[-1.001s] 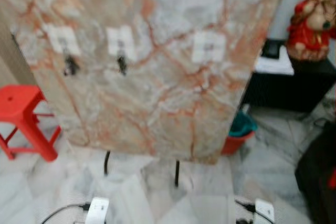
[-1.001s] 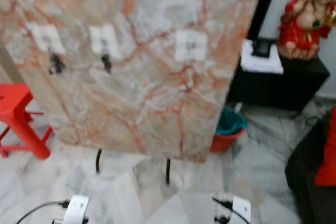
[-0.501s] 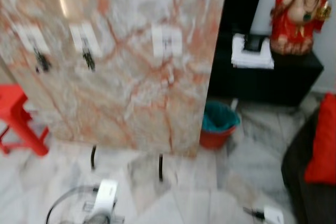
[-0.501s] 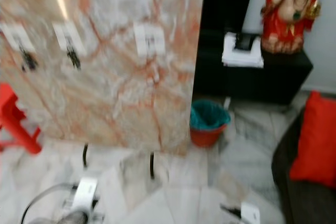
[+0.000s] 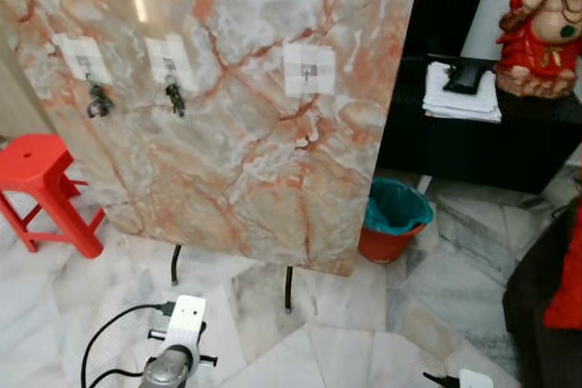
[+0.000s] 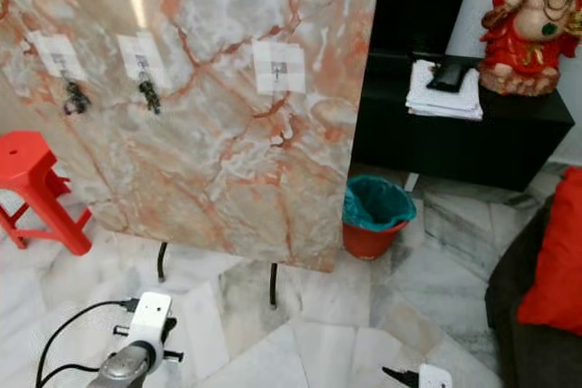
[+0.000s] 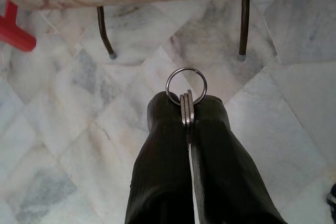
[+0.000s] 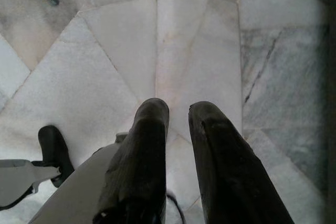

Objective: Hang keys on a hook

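Our left gripper [image 7: 187, 109] is well above the floor [image 7: 79, 108], fingers pinched tight on the keys [image 7: 186, 90], ring poking past the tips. Right gripper [image 8: 178, 111] hangs w/ a narrow gap, holding nothing. Ahead, the marble board [image 5: 236, 88] has 3 pads: 2 hooks [image 5: 173, 93] at left carry dark items, the 3rd hook [image 5: 309, 70] is bare, near the board's right edge. Open floor lies before the board's 2 legs [image 5: 288, 288]; stool [image 5: 41, 184] at left, bin [image 5: 396, 220] at right.

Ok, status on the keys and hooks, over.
Left gripper shut on silver key ring, well above floor. Right gripper open, idle. Right-most white stick-on hook on marble board free; other two occupied. Path clear.
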### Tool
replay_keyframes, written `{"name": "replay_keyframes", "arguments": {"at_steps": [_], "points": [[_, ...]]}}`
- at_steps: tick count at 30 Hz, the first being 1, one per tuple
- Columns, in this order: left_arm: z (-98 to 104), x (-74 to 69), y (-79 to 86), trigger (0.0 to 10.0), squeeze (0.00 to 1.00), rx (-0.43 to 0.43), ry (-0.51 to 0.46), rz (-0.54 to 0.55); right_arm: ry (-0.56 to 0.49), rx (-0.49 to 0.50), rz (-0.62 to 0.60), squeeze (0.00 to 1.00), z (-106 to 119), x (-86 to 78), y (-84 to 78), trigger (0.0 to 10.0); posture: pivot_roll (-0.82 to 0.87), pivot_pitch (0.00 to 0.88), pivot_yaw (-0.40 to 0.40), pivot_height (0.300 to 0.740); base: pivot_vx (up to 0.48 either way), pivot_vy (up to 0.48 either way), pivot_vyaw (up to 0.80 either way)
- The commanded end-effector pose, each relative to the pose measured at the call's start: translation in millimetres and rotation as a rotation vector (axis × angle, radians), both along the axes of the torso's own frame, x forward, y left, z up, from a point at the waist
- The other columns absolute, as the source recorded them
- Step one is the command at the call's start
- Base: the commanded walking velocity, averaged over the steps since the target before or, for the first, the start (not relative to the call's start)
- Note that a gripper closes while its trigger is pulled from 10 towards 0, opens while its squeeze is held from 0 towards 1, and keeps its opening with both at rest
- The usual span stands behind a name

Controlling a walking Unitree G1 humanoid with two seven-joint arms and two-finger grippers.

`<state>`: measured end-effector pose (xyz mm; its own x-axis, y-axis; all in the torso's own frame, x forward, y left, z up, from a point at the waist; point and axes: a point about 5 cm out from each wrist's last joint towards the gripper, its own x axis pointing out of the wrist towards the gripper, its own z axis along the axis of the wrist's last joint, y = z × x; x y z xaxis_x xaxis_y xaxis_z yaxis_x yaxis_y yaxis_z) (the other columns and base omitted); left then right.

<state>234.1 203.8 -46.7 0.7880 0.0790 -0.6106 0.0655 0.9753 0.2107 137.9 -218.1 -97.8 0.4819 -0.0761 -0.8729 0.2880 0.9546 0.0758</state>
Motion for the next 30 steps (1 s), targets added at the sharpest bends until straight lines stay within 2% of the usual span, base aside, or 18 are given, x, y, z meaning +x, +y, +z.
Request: {"name": "replay_keyframes", "arguments": {"at_steps": [1, 2, 7, 13, 17, 18, 20, 23, 26, 30], "points": [[-3.8, -4.9, -6.2, 10.0, 0.0, -0.009, 0.007, -0.025, 0.004, -0.008, 0.001, 0.0, -0.2, 3.1, 5.3, 10.0, -0.02, 0.0, 0.041, 0.74, 0.0, -0.382, 0.0], [-3.8, -4.9, -6.2, 10.0, 0.0, -0.009, 0.007, -0.025, 0.004, -0.008, 0.001, 0.0, -0.2, 3.1, 5.3, 10.0, -0.02, 0.0, 0.041, 0.74, 0.0, -0.382, 0.0], [-5.0, -7.0, -10.4, 10.0, 0.0, -0.016, 0.0, -0.044, 0.006, 0.003, 0.023, 0.0, -0.4, 14.2, 29.4, 10.0, 0.0, 0.0, 0.036, 0.74, 0.0, -0.379, 0.0], [2.4, 0.9, -8.9, 10.0, 0.0, 0.004, -0.056, -0.063, 0.003, 0.009, 0.034, 0.0, -0.3, 16.7, 36.8, 10.0, 0.02, 0.0, 0.039, 0.74, 0.0, -0.109, 0.0], [21.4, 16.7, -6.8, 10.0, 0.0, -0.007, -0.209, -0.074, 0.009, 0.003, 0.058, 0.0, -1.4, 14.4, 38.9, 10.0, 0.02, 0.0, 0.041, 0.74, 0.0, 0.0, 0.0], [21.4, 16.7, -6.8, 10.0, 0.0, -0.007, -0.209, -0.074, 0.009, 0.003, 0.058, 0.0, -1.4, 14.4, 38.9, 10.0, 0.02, 0.0, 0.041, 0.74, 0.0, 0.0, 0.0], [33.9, 23.6, -7.0, 10.0, 0.0, -0.014, -0.315, -0.078, 0.014, 0.0, 0.077, 0.0, -1.9, 12.9, 38.8, 10.0, 0.0, 0.0, 0.028, 0.74, 0.0, 0.0, 0.0], [48.2, 32.5, -10.1, 10.0, 0.0, -0.025, -0.42, -0.072, 0.008, -0.006, 0.076, 0.0, -0.7, 14.9, 34.9, 10.0, -0.02, 0.0, -0.003, 0.74, 0.0, 0.0, 0.0], [78.2, 46.7, -24.9, 10.0, 0.0, -0.038, -0.615, -0.095, -0.006, -0.04, 0.112, 0.0, 2.9, 20.8, 24.9, 10.0, 0.0, 0.0, -0.027, 0.74, 0.0, 0.0, 0.0], [91.0, 43.9, -40.6, 10.0, 0.0, -0.057, -0.699, -0.135, -0.014, -0.064, 0.113, 0.0, 6.0, 24.9, 15.3, 10.0, -0.01, 0.0, -0.031, 0.74, 0.0, 0.0, 0.0]]}}
